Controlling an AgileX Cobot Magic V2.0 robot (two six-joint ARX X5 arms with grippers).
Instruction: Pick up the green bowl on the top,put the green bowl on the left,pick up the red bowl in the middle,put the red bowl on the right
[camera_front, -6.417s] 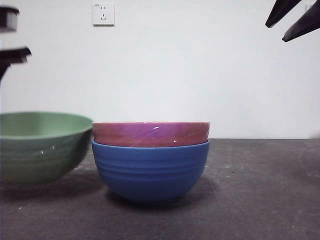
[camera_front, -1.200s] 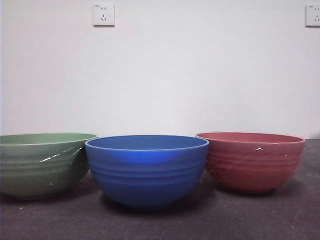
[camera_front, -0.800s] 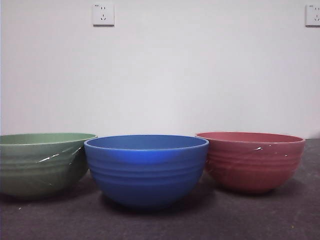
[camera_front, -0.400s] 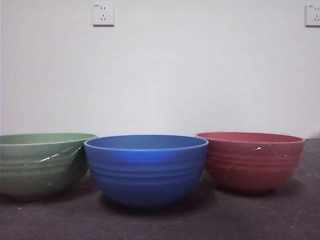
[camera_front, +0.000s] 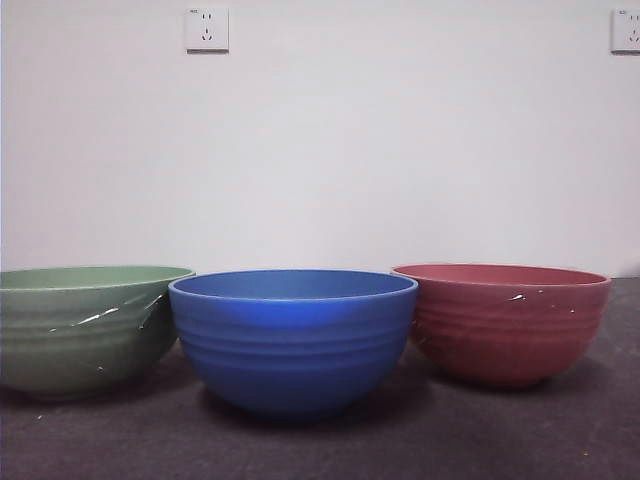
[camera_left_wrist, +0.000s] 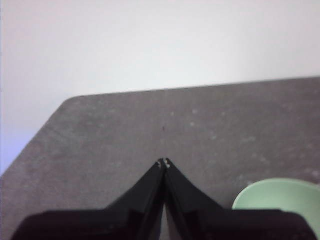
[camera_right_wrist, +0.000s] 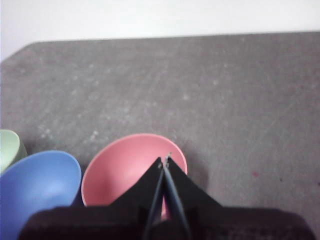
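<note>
The green bowl (camera_front: 85, 325) stands upright on the table at the left of the front view, and its pale rim (camera_left_wrist: 280, 200) shows in the left wrist view. At the right stands the red bowl (camera_front: 505, 320), upright and apart from the others; the right wrist view looks down into it (camera_right_wrist: 125, 167). My left gripper (camera_left_wrist: 164, 162) is shut, high over bare table beside the green bowl. My right gripper (camera_right_wrist: 165, 160) is shut too, raised above the red bowl's rim. Neither gripper shows in the front view.
A blue bowl (camera_front: 293, 335) stands between the two bowls, close to both, also seen at the right wrist view's edge (camera_right_wrist: 37, 182). The dark grey table (camera_front: 480, 430) ends at a white wall with two sockets (camera_front: 206, 28).
Since 5.8 s ago the red bowl has left the blue bowl and now stands at the right, and both arms have left the front view. No bowl moved over the last 1.5 s.
</note>
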